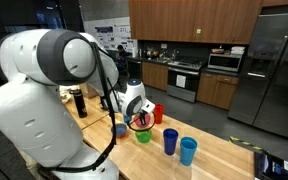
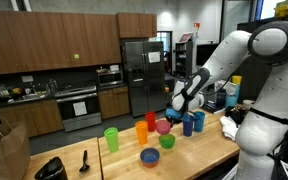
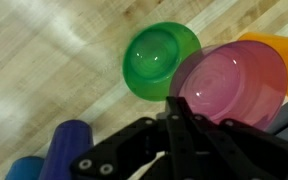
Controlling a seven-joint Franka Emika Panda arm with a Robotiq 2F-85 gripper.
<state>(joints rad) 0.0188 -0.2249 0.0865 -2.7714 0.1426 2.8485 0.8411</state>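
In the wrist view's right half, a pink bowl [image 3: 232, 85] is clamped at its rim by the shut gripper [image 3: 174, 118], beside a green bowl [image 3: 156, 58].

Both exterior views watch my wooden counter [image 1: 224, 155] from different angles, sharing the cups [image 2: 111, 138]. My wrist cam looks straight down, close.

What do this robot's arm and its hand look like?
The arm is built of fat, rounded white segments with dark grey joints, and a black cable hangs along it. The gripper is black, with two slim fingers and small round holes in its links.
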